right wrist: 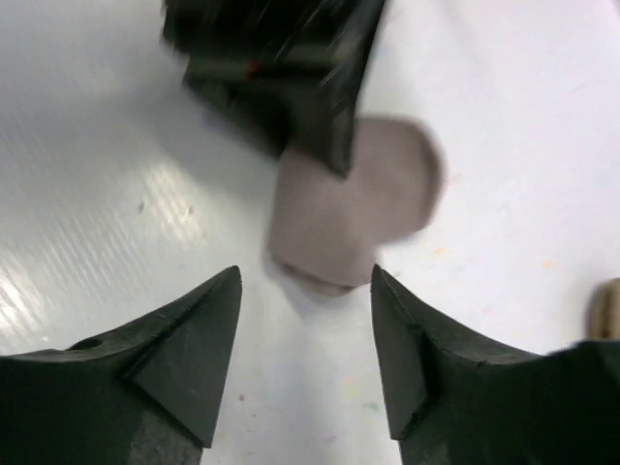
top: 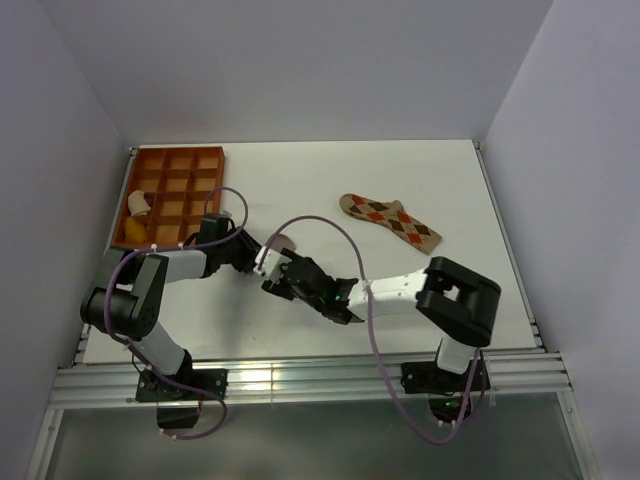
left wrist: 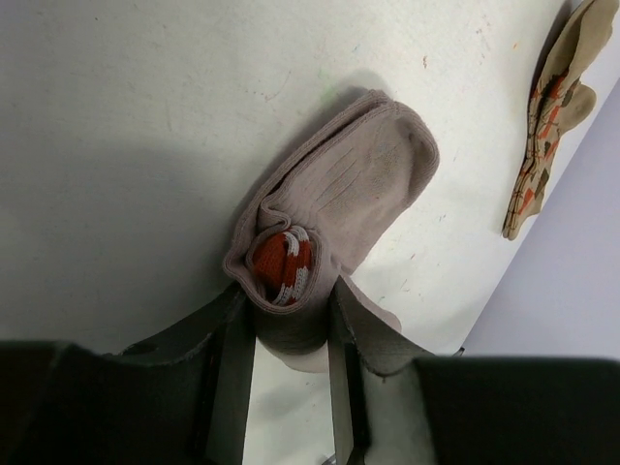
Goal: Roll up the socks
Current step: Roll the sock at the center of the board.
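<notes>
The grey-brown sock (left wrist: 339, 194) lies on the white table, its cuff end rolled so the red-and-white stripes (left wrist: 284, 263) show inside the roll. My left gripper (left wrist: 289, 295) is shut on that rolled end. In the top view my left gripper (top: 275, 272) and right gripper (top: 296, 272) meet at the table's middle and hide most of this sock. My right gripper (right wrist: 305, 276) is open, with the sock's toe end (right wrist: 354, 208) just ahead of its fingertips. The tan argyle sock (top: 390, 220) lies flat to the far right, and also shows in the left wrist view (left wrist: 547, 116).
An orange-brown compartment tray (top: 180, 150) stands at the back left, with a white item (top: 137, 204) and a yellow item (top: 133, 231) in its left cells. Purple cables loop over both arms. Grey walls close in the table's sides.
</notes>
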Action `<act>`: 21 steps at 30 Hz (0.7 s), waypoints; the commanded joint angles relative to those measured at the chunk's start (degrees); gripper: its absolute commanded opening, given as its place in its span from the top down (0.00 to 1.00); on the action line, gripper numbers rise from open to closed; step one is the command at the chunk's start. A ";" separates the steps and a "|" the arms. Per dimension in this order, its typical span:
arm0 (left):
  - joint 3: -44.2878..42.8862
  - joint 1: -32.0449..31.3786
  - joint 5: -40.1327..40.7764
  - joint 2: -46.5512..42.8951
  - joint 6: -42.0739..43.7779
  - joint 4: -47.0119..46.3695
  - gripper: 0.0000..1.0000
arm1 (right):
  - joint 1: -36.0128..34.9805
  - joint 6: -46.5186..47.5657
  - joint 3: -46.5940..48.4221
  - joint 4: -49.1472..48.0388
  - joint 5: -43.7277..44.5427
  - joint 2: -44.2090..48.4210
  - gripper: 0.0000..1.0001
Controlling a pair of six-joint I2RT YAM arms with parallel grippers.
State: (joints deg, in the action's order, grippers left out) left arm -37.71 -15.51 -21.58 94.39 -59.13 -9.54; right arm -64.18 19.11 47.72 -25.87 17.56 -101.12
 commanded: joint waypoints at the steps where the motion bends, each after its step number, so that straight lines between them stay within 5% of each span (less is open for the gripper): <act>1: 0.98 -0.14 3.21 1.85 3.59 9.36 1.00 | 0.37 -0.75 -1.23 -4.63 1.68 7.95 0.34; 21: -0.52 -0.14 3.04 1.41 4.99 12.97 1.00 | 0.64 -0.04 5.09 -2.52 -0.60 -4.60 0.34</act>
State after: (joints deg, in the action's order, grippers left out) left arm -39.40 -15.51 -21.47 94.00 -57.60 -4.82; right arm -63.44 18.94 50.13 -26.59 16.64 -103.55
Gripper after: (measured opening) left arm 0.360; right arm 0.666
